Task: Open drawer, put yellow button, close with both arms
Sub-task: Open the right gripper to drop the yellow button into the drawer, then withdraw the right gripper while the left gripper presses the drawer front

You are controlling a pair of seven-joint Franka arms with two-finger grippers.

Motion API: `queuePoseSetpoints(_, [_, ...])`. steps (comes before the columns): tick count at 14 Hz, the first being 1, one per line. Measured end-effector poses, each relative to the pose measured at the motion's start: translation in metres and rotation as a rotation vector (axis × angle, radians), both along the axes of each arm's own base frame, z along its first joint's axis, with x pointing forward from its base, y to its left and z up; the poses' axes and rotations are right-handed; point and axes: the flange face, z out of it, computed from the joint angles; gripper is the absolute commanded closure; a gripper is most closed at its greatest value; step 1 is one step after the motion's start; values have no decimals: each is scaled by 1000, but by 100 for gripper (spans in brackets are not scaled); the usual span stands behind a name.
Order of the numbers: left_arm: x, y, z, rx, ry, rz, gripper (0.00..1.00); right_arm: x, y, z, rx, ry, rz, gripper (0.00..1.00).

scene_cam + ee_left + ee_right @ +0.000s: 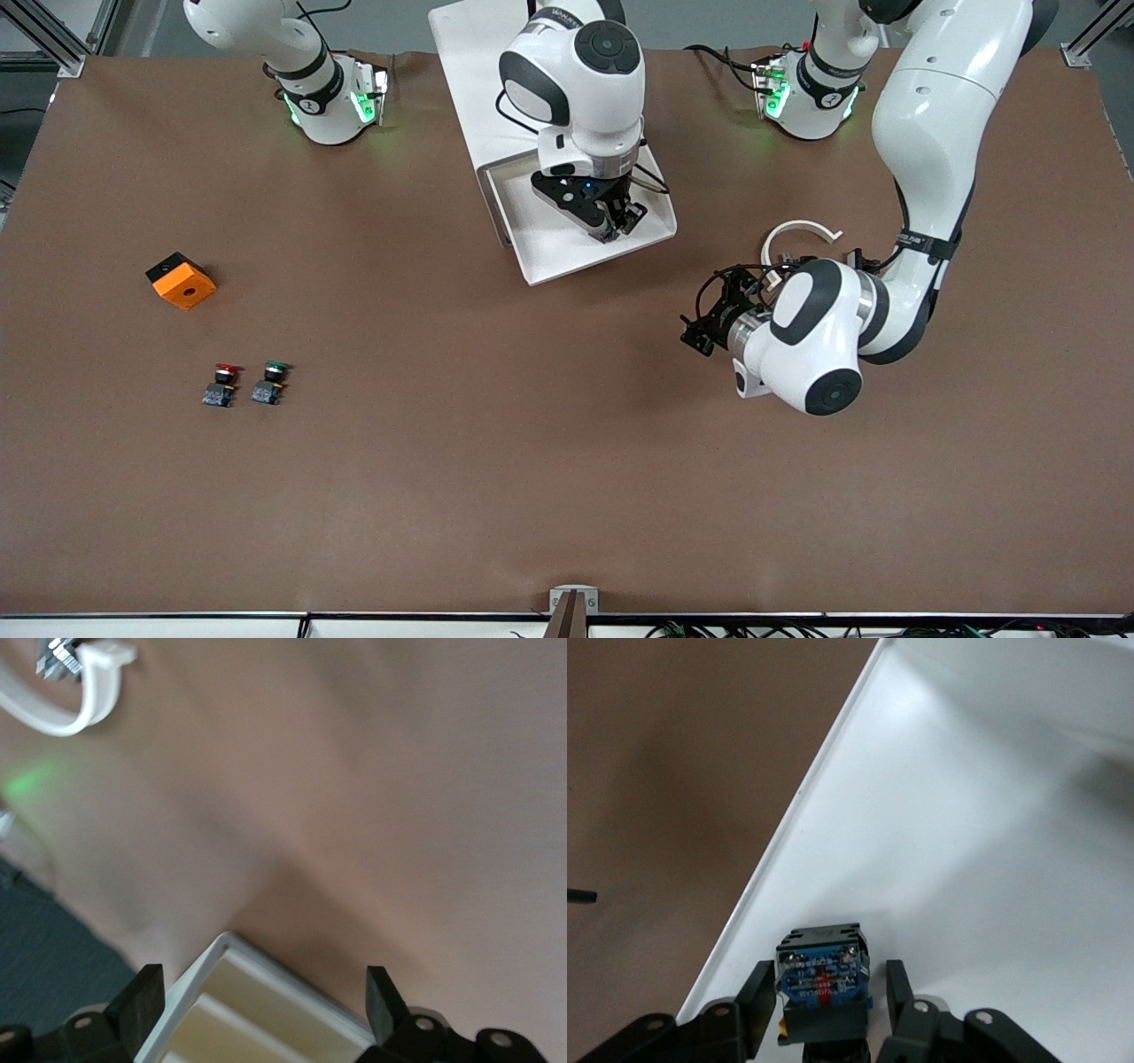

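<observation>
Right gripper (824, 997), fingers parted around the yellow button (822, 979), was inside the open drawer (554, 252); left gripper (266, 1005) spread wide.

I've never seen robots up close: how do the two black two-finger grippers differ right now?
The right gripper points down into the open white top drawer; the left gripper points sideways above the brown table beside the white cabinet. The right gripper has the blue-based yellow push button at its tip; the left gripper is open, empty. Both are black, on white arms.
</observation>
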Motion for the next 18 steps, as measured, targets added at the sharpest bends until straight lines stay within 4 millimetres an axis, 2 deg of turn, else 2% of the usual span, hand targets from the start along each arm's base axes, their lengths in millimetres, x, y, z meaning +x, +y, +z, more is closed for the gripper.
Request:
queuePoseSetpoints(2, [5, -11, 7, 13, -94, -33, 0, 14, -7, 11, -2, -5, -21, 0])
queuePoseSetpoints(4, [9, -15, 10, 33, -174, -86, 0, 41, -28, 37, -11, 24, -18, 0])
queuePoseSetpoints(6, [10, -18, 10, 59, -219, -137, 0, 76, -63, 65, 1, 88, 36, 0])
queuePoseSetpoints(7, [11, -20, 10, 62, -243, -160, 0, 98, -89, 79, 2, 102, 78, 0])
queuePoseSetpoints(9, [14, -26, 20, 43, -305, -216, 0, 144, -153, 106, 13, 102, 161, 0])
queuePoseSetpoints(12, [11, -43, 61, 41, -411, -291, 0, 200, -284, 137, 28, 138, 326, 0])
queuePoseSetpoints(15, [5, -62, 101, 35, -521, -326, 0, 223, -410, 155, 56, 195, 485, 0])
queuePoseSetpoints(18, [-12, -96, 105, 47, -579, -405, 0, 225, -521, 164, 104, 242, 579, 0])
